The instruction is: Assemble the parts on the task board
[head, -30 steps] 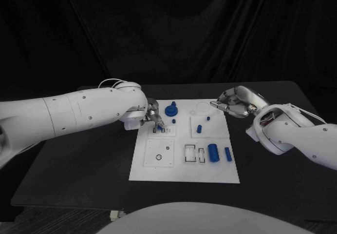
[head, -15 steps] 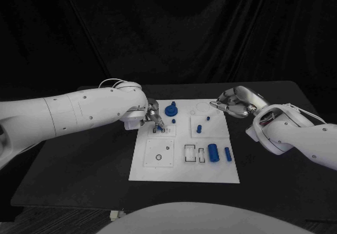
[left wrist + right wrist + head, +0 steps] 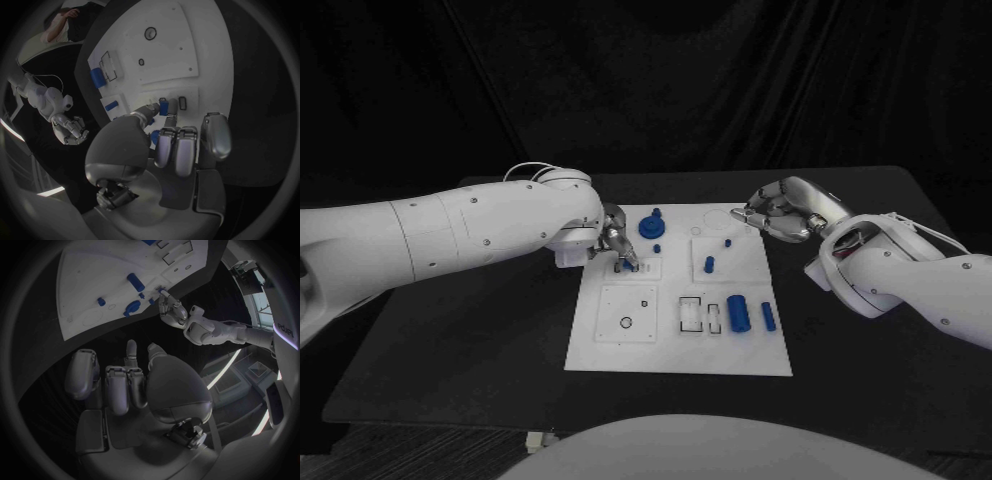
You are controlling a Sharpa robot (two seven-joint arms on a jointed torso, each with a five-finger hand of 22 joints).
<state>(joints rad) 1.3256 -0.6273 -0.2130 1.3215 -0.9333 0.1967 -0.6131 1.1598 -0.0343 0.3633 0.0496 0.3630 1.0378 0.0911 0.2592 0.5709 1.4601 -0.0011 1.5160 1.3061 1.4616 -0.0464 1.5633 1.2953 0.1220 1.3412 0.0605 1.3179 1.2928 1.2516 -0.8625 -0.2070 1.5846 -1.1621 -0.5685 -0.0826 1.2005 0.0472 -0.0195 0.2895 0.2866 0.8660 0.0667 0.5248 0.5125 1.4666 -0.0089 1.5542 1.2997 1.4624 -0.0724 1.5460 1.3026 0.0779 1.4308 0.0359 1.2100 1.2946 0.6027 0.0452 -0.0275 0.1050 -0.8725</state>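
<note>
White task board (image 3: 625, 355) lying flat at centre of the surface. Blue parts: large cylinder (image 3: 737, 310) and slimmer peg (image 3: 767, 317) lying near-right; round knob (image 3: 652, 227) standing far-centre; small peg (image 3: 708, 265) upright mid-board.

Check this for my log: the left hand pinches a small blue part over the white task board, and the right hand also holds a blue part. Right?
Not quite. The left hand does pinch a small blue part over the white task board, but the right hand holds nothing: the right wrist view shows its fingers bare, off the board's far right corner.
</note>
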